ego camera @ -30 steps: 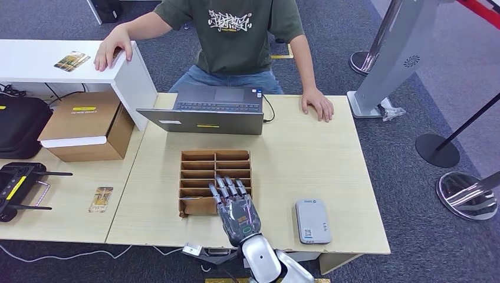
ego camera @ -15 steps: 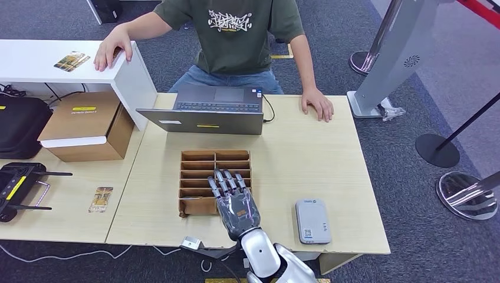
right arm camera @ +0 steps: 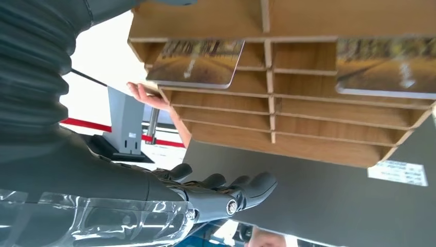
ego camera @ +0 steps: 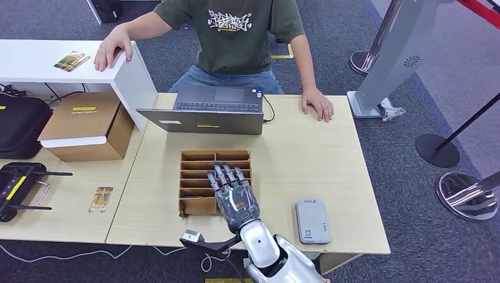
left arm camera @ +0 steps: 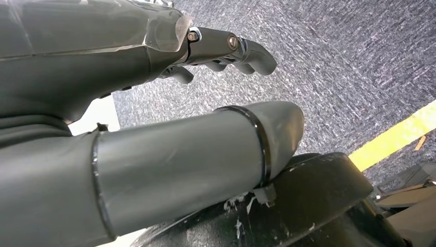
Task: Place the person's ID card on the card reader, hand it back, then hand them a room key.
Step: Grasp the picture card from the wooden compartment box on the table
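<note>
A brown wooden card rack (ego camera: 200, 160) with several slots stands mid-table in front of the laptop. My right hand (ego camera: 234, 199) hovers over its near right part, fingers straight and spread, holding nothing. In the right wrist view the rack (right arm camera: 288, 131) holds two picture-printed room key cards (right arm camera: 198, 64) (right arm camera: 385, 67) in separate slots, and my fingers (right arm camera: 226, 189) stay apart from them. The grey-white card reader (ego camera: 312, 221) lies to the right of my hand with nothing on it. My left hand (left arm camera: 154, 118) hangs over the carpet, holding nothing.
A person sits behind an open laptop (ego camera: 206, 112), one hand (ego camera: 317, 103) flat on the table (ego camera: 295, 153), the other on a white counter (ego camera: 35, 59) beside a card (ego camera: 72, 60). Another card (ego camera: 101, 199), a cardboard box (ego camera: 88, 124) and a controller (ego camera: 17, 188) occupy the left table.
My right hand has slid a little forward and leftwards over the rack, its fingertips now further across the slots. Nothing else has moved.
</note>
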Controlling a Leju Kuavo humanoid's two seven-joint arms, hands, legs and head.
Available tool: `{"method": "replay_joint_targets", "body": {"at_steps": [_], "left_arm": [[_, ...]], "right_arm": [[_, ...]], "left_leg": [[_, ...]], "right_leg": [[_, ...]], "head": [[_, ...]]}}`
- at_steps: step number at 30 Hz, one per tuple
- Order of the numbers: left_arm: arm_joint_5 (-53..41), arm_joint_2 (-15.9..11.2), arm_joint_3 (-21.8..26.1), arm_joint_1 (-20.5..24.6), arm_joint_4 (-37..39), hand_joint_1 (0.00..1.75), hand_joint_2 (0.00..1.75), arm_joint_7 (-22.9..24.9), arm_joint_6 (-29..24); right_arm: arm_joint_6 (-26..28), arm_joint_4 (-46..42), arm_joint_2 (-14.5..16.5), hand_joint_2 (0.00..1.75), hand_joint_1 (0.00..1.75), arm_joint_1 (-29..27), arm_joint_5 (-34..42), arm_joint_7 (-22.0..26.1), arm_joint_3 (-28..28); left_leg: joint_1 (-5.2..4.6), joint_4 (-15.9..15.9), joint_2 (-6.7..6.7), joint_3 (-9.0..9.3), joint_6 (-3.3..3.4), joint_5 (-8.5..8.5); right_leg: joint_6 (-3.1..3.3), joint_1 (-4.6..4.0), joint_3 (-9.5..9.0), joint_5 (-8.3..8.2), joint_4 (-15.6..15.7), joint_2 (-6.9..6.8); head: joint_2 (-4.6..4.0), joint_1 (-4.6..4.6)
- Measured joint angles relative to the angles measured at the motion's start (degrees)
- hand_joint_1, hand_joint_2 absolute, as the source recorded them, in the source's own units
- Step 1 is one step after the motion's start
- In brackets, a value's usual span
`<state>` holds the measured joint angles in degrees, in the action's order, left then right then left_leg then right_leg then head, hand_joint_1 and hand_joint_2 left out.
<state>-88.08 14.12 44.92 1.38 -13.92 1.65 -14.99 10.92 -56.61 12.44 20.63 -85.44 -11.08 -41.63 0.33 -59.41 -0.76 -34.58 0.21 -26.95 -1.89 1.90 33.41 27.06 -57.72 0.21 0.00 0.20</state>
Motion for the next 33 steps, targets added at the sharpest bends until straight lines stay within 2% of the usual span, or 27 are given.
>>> {"method": "replay_joint_targets", "body": {"at_steps": [16,33], "left_arm": [[-0.7,0.0,-0.3,0.0,0.0,0.00,0.00,0.2,0.6],[-0.6,-0.2,-1.5,0.1,0.0,0.00,0.00,0.7,1.0]], "right_arm": [[-1.0,-1.0,-1.4,1.75,0.00,1.1,-0.1,-1.7,4.8],[-6.6,-6.9,-3.3,1.75,0.00,-3.1,-0.1,-2.9,8.4]], "left_leg": [[0.00,0.0,0.00,0.01,0.00,0.00],[0.00,0.0,0.01,0.01,0.00,0.00]], "right_leg": [[0.00,0.00,0.01,-0.01,0.0,0.00],[0.00,0.00,0.01,0.00,0.0,0.00]], "head": [[0.00,0.00],[0.00,0.00]]}}
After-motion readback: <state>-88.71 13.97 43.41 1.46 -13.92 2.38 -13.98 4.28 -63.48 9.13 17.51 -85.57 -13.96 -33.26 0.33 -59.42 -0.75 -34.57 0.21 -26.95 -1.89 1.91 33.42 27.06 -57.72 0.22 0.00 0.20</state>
